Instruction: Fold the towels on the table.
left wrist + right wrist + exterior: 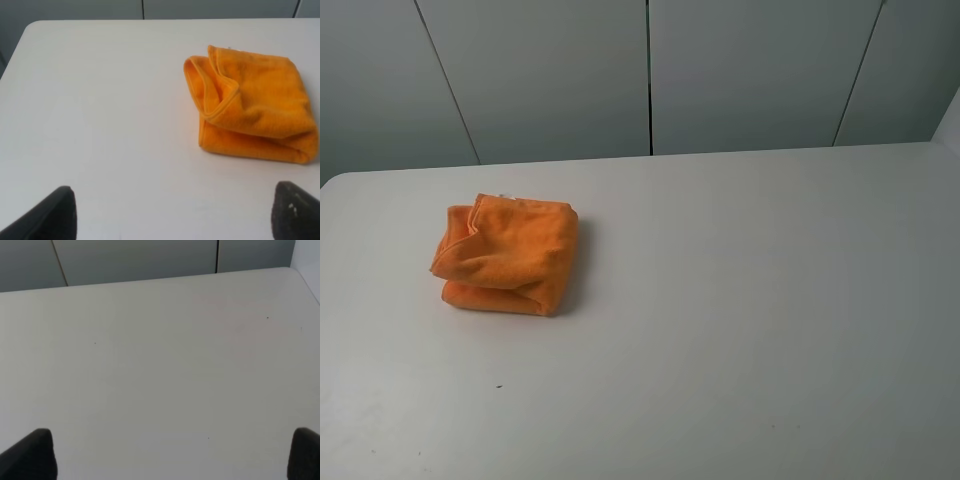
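Observation:
The orange towel (pixel 507 256) lies folded into a thick bundle on the left part of the white table (pixel 740 300). A bit of its white label peeks out at the far hem. The left wrist view shows the towel (pixel 255 117) ahead of my left gripper (pixel 175 215), which is open and empty with both dark fingertips (pixel 50 217) well apart and short of the cloth. My right gripper (pixel 172 455) is open and empty over bare table (pixel 160 365). Neither gripper nor arm shows in the exterior high view.
Grey wall panels (pixel 650 75) stand behind the table's far edge. The table's rounded far-left corner (pixel 335 180) is near the towel. A small dark speck (pixel 499 386) lies on the table in front of the towel.

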`<state>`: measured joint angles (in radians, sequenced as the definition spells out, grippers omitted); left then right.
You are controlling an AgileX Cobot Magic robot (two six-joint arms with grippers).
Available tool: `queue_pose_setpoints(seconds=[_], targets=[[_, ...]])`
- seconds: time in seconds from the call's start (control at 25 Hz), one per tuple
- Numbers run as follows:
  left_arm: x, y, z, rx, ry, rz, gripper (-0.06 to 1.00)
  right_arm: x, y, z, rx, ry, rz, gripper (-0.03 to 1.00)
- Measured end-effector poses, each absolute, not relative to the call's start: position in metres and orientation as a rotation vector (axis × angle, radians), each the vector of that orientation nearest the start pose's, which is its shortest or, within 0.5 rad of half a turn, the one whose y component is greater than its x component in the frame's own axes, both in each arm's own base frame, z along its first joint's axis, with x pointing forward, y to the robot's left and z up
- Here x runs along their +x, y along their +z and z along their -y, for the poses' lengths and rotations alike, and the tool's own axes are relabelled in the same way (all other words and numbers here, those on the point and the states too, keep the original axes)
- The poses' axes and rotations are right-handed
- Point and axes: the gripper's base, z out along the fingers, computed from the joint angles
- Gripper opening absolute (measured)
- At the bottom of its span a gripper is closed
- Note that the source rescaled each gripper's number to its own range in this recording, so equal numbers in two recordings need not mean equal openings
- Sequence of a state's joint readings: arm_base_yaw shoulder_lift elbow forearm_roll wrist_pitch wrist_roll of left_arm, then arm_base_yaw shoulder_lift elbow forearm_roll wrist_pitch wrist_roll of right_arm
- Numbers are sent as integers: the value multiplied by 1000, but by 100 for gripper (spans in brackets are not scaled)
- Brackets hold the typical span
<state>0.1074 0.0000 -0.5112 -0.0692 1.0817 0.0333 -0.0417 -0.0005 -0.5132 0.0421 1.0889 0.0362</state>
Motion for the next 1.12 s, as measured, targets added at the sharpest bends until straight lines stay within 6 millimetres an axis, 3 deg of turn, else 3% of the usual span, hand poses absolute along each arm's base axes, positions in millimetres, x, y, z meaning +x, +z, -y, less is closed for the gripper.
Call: queue_pose_setpoints(seconds=[1.12], targets=[[-7,279,6,-74,5,-2051,100,-8,279,-4,72,44,-2057,100]])
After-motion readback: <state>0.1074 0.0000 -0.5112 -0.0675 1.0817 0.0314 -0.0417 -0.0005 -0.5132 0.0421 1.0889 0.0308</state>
